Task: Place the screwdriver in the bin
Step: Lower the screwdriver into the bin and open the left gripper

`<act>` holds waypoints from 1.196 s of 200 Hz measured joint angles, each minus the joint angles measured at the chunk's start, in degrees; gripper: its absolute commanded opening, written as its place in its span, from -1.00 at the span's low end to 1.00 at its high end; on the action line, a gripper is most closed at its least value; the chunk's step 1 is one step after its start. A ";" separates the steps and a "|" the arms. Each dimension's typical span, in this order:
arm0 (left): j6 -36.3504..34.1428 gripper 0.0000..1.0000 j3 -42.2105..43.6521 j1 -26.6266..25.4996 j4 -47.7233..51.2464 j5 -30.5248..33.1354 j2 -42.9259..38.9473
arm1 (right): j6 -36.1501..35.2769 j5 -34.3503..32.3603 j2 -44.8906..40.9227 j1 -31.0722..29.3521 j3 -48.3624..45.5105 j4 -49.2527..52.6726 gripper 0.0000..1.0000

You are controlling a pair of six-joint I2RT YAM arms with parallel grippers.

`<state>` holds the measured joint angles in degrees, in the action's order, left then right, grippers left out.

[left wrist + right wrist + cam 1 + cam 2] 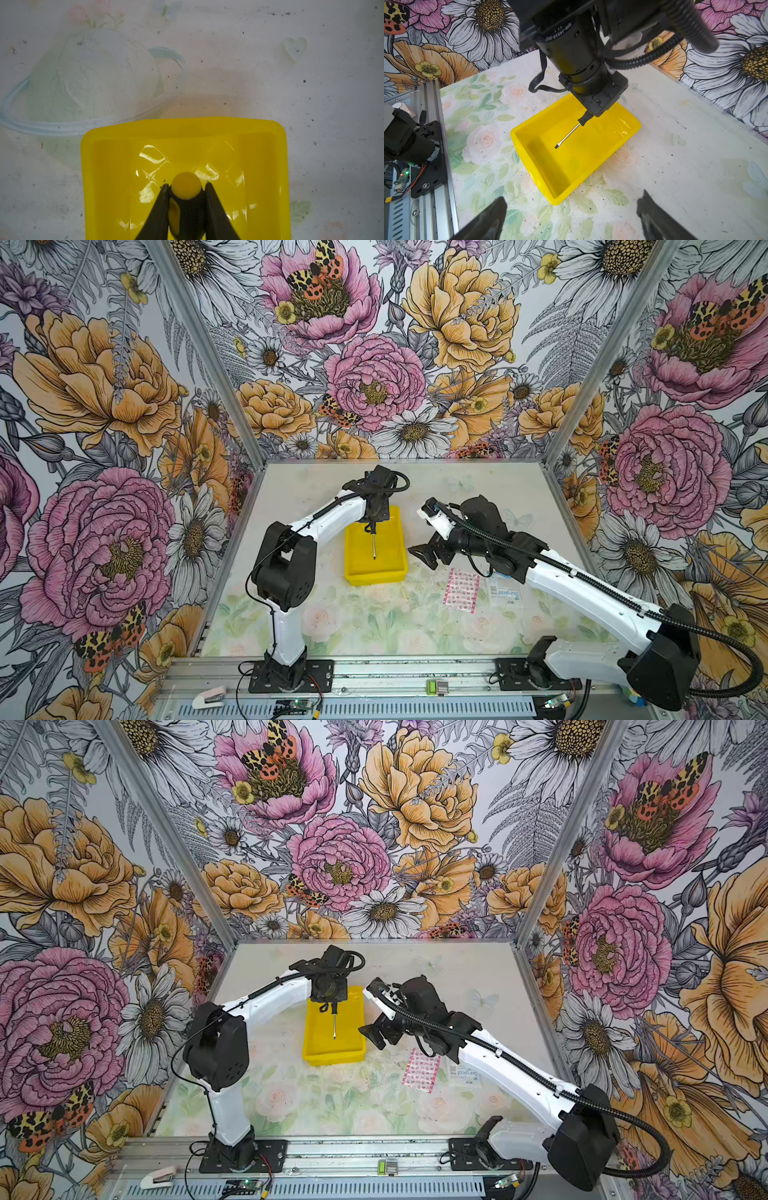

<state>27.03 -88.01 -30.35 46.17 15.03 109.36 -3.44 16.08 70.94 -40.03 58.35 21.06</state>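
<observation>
Flowered walls [104,406] are enclosing a pale floral table [332,614]. In both top views we are seeing the left gripper [371,526] hanging over the far end of the yellow bin [376,577], clamping the screwdriver [374,545] by its handle. The shaft is pointing toward the bin's near wall, with the tip low over the floor; we cannot tell whether it is touching. The right gripper [422,558] is hovering just beside the bin, its 2 fingers spread and holding nothing. A pink-patterned packet [461,591] is lying near it on the table.

Through the left wrist view we are watching 2 black fingers [160,207] pinching the black-and-yellow handle above the bin's inside.

Through the right wrist view we are seeing the metal shaft slanting down within the bin's walls, while that gripper's own fingers are standing wide apart, gripping nothing.
</observation>
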 measured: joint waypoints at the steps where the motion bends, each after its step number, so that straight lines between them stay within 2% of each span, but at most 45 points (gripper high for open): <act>1: 0.00 -1.00 0.07 0.00 -0.04 -0.04 0.04 | 0.00 0.00 0.00 0.00 0.02 0.00 0.99; 123: 3.06 -1.00 4.15 -0.31 -5.75 -5.46 5.51 | 0.85 0.04 0.00 0.00 0.02 0.79 0.99; 239: 3.26 -0.95 4.57 -0.35 -7.30 -6.03 7.93 | 0.85 -0.02 0.00 0.00 0.02 1.22 0.99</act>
<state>30.28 -83.44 -30.70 38.87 8.99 117.30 -2.59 16.05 70.94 -40.03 58.37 22.28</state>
